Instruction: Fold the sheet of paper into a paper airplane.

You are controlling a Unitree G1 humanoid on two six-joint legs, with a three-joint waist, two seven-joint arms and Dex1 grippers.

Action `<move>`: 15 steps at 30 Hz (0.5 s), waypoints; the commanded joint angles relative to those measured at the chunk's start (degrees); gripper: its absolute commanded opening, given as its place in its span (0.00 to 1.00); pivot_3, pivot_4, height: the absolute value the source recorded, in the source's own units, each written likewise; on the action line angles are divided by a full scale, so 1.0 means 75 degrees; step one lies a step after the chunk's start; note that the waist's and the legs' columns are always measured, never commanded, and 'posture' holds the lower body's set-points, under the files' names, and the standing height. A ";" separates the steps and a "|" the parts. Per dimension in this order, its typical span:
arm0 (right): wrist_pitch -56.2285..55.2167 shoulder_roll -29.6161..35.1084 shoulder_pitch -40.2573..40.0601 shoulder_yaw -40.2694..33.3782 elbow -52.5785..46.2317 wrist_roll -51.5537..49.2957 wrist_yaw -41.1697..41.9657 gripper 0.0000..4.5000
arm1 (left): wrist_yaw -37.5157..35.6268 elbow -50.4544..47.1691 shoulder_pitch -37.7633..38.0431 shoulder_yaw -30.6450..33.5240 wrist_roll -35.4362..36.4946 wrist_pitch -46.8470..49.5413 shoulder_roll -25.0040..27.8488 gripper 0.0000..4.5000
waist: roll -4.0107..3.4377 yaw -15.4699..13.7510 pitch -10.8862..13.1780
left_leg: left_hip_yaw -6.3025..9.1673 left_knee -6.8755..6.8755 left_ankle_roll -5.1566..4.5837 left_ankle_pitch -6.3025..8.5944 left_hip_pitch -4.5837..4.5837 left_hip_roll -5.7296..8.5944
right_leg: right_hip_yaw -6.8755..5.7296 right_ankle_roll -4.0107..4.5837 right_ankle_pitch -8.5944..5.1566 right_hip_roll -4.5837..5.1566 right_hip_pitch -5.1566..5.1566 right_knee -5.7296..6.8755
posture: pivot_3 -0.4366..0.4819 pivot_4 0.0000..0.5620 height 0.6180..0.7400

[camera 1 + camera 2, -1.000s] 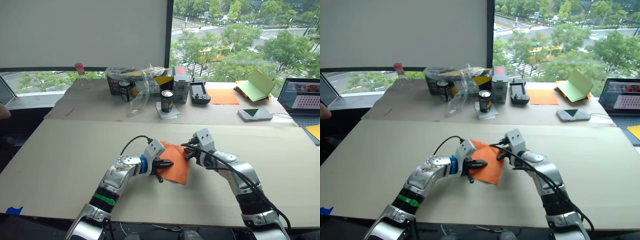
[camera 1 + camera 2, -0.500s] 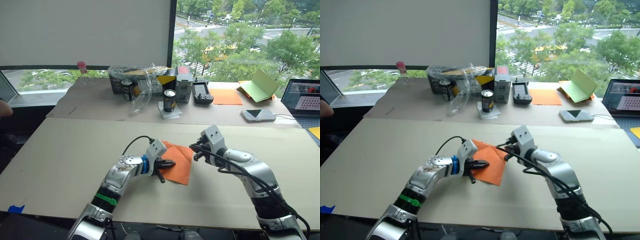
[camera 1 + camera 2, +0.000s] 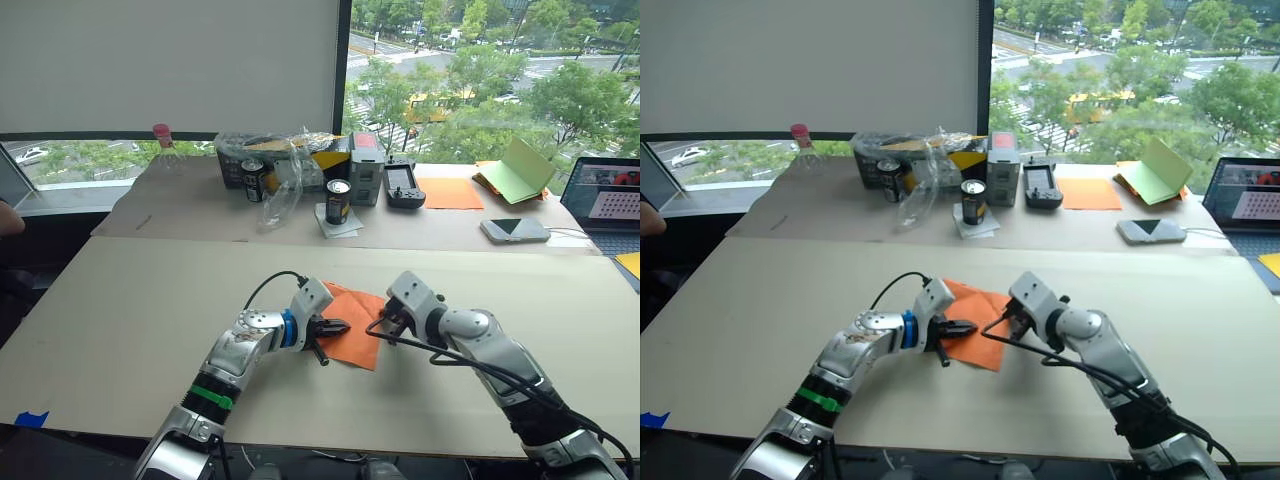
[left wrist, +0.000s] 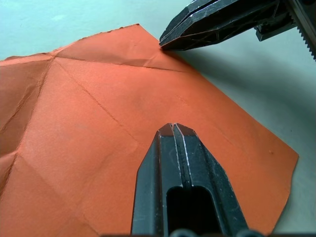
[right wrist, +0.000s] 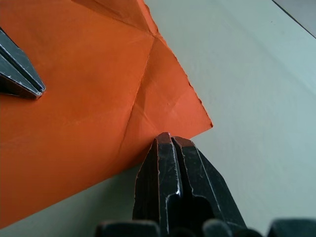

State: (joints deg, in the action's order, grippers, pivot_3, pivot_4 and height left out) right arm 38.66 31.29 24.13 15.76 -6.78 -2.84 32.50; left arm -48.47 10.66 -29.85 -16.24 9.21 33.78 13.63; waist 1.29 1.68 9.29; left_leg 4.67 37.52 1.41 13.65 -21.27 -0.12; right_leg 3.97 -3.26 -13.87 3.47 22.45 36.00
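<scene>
Paper (image 3: 353, 322) lies flat near the front middle of the pale tabletop (image 3: 130, 320), a bright orange creased sheet, roughly square and turned like a diamond, with no fold yet standing up from it. Left claw (image 4: 174, 129) has its fingers closed together and rests tip-down on the sheet near its middle, apparently pinning it. Right claw (image 5: 169, 139), fingers also closed and holding nothing, now sits low at the sheet's right-hand edge, its tips touching the paper's border beside a corner. Half a second ago that claw stood a little farther back, by the sheet's right edge; it has since swung slightly nearer along the edge, while the left claw and the sheet have kept their places. My reading is that the right claw is setting up to slide under or push that edge over for a fold, so the airplane is still at an early stage. Farther back, on a second surface by the window, stand cans (image 3: 338, 201), crumpled plastic wrap (image 3: 280, 180), a paler orange sheet (image 3: 448, 193), a green booklet (image 3: 515, 170) and a laptop (image 3: 603, 191).
</scene>
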 commanded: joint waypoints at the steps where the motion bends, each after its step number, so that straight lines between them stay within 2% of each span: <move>1: -0.0248 -0.0107 0.0111 -0.0072 0.0072 0.0044 0.0093 0.01 | 0.0036 0.0463 0.0297 -0.0390 -0.0205 0.0431 0.0072 0.00 | 0.0000 -0.0002 0.0000 | 0.0000 0.0000 0.0000 0.0000 0.0000 0.0000 | 0.0000 0.0000 0.0000 0.0000 0.0000 0.0000 | 0.48 0.27 0.93; 4: -0.0254 -0.0336 0.0127 -0.0392 -0.0033 -0.0259 0.0171 0.01 | 0.0040 0.0455 0.0316 -0.0379 -0.0205 0.0432 0.0090 0.00 | 0.0000 0.0003 0.0000 | 0.0000 0.0000 0.0000 0.0000 0.0001 0.0000 | 0.0000 0.0000 0.0000 0.0000 -0.0001 0.0000 | 0.48 0.27 0.93; 9: 0.0425 -0.0848 0.0181 -0.1570 -0.0344 -0.1221 0.0056 0.01 | 0.0053 0.0452 0.0328 -0.0373 -0.0200 0.0435 0.0082 0.00 | 0.0001 -0.0010 0.0000 | 0.0002 -0.0001 0.0000 0.0000 0.0001 0.0000 | 0.0000 0.0001 0.0001 0.0000 -0.0001 0.0001 | 0.48 0.27 0.93; 10: 0.0607 -0.0944 0.0190 -0.1842 -0.0384 -0.1429 -0.0011 0.13 | 0.0054 0.0454 0.0328 -0.0372 -0.0197 0.0433 0.0077 0.00 | 0.0000 -0.0013 0.0000 | 0.0003 -0.0002 0.0000 0.0000 0.0000 0.0000 | 0.0000 0.0002 0.0001 0.0000 0.0000 0.0001 | 0.48 0.27 0.93; 11: 0.0781 -0.1002 0.0219 -0.2037 -0.0371 -0.1525 -0.0129 0.19 | 0.0056 0.0460 0.0324 -0.0371 -0.0195 0.0431 0.0068 0.00 | 0.0000 -0.0014 0.0000 | 0.0003 -0.0002 0.0000 0.0000 -0.0001 0.0000 | 0.0000 0.0003 0.0001 0.0001 -0.0001 0.0001 | 0.48 0.27 0.93; 15: 0.1412 -0.0896 0.0361 -0.2126 -0.0132 -0.1434 -0.0427 0.51 | 0.0074 0.0479 0.0324 -0.0387 -0.0192 0.0422 0.0016 0.00 | -0.0001 -0.0011 0.0000 | 0.0002 -0.0006 0.0000 0.0000 0.0002 -0.0001 | 0.0000 0.0004 0.0002 0.0000 0.0000 0.0001 | 0.48 0.27 0.93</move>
State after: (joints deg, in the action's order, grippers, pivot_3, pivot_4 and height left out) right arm 47.49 24.12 25.67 0.54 -7.02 -13.09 29.72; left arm -48.41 10.58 -29.77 -16.27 9.21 33.78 13.58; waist 1.28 1.60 9.29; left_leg 4.68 37.46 1.41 13.65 -21.24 -0.12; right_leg 3.98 -3.23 -13.85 3.47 22.45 36.01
